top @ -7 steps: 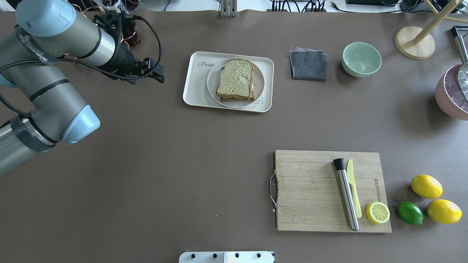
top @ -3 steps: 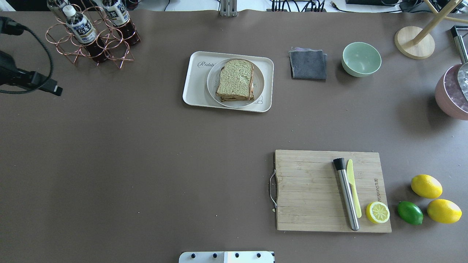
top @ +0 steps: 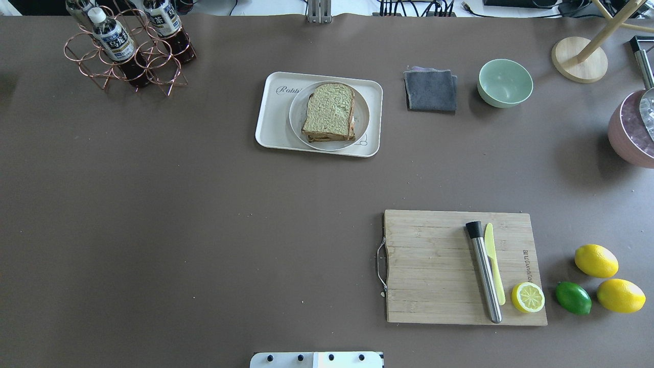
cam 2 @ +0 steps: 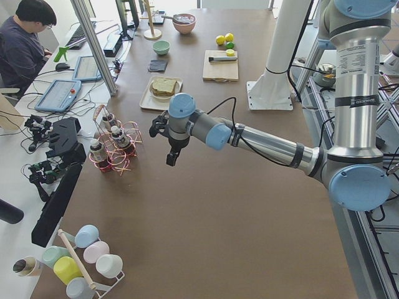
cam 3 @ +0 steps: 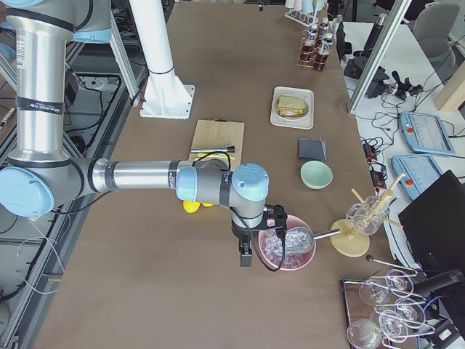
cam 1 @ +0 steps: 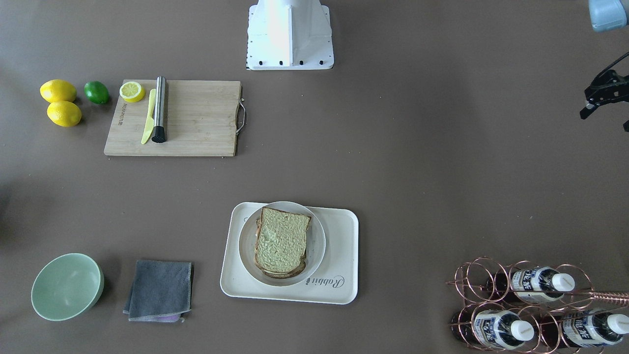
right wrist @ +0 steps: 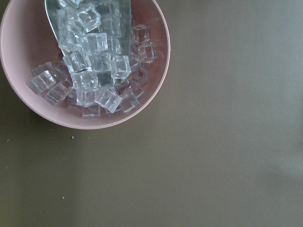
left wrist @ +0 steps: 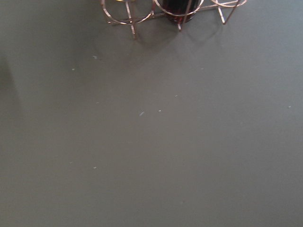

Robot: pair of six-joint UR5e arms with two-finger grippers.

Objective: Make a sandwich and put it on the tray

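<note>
The sandwich (top: 328,111), bread with a greenish face and brown crust, lies on a round white plate (top: 361,120) on the cream tray (top: 272,122), at the far middle of the table. It also shows in the front-facing view (cam 1: 281,240) on the tray (cam 1: 339,280). No egg shows. My left gripper (cam 1: 605,120) hangs far to the left of the tray, off the overhead view, with its fingers apart and empty. In the left side view it (cam 2: 171,157) hangs beside the bottle rack. My right gripper (cam 3: 245,256) hangs by the pink ice bowl; it is open.
A copper rack of bottles (top: 127,46) stands far left. A grey cloth (top: 430,90) and a green bowl (top: 505,83) lie right of the tray. A cutting board (top: 429,266) holds a muddler, a knife and a lemon half. The pink bowl of ice (top: 626,138) is far right.
My left arm has drawn back to the left and left the overhead view, which uncovers the bottle rack. The sandwich, plate and tray have not moved.
</note>
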